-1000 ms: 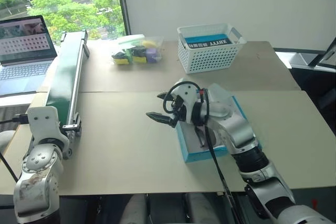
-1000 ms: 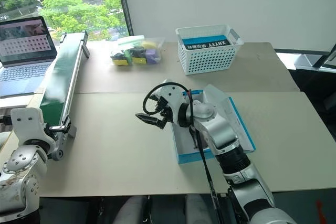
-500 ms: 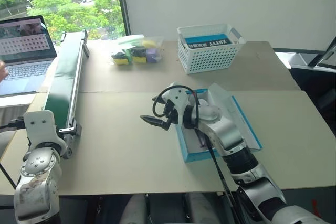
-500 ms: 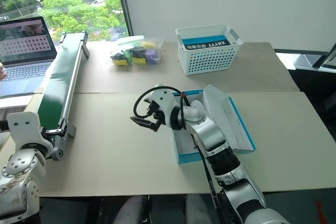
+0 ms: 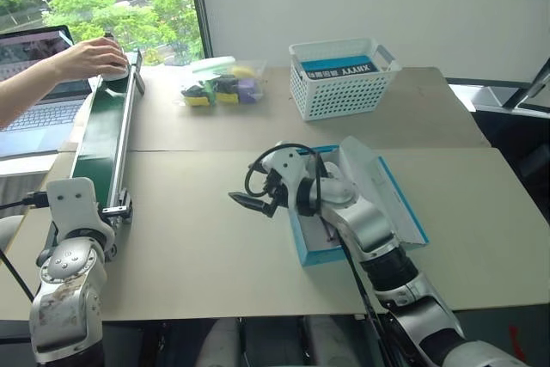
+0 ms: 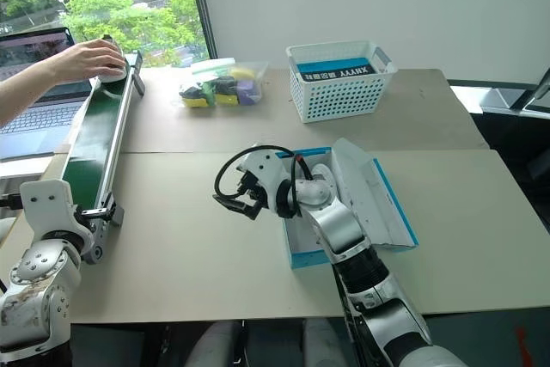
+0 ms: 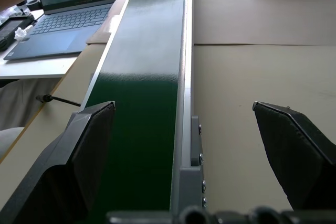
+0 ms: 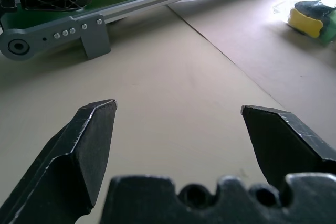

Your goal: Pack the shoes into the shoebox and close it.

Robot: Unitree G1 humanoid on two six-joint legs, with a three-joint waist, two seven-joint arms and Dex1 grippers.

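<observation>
The light-blue shoebox (image 5: 320,254) lies open on the table at centre right, its lid (image 6: 373,199) leaning out to the right. My right arm reaches across it. My right gripper (image 6: 230,204) hovers open and empty over bare table just left of the box, also seen as my right gripper (image 8: 178,108). My left gripper (image 7: 184,107) is open, one finger on each side of the near end of the green conveyor belt (image 5: 105,137). At the belt's far end a person's hand (image 5: 93,57) rests on a pale rounded thing (image 5: 117,72). I cannot tell whether it is one of the shoes.
A white lattice basket (image 5: 344,83) holding a blue printed item stands at the back. Left of it is a clear bag of coloured objects (image 5: 225,83). A laptop (image 5: 34,100) sits beyond the belt at far left. The belt's metal rail (image 7: 185,77) runs along the table's left part.
A person's arm has reached in from the left and set its hand on the far end of the belt. My right gripper has edged slightly left, still open. My left gripper has kept still.
</observation>
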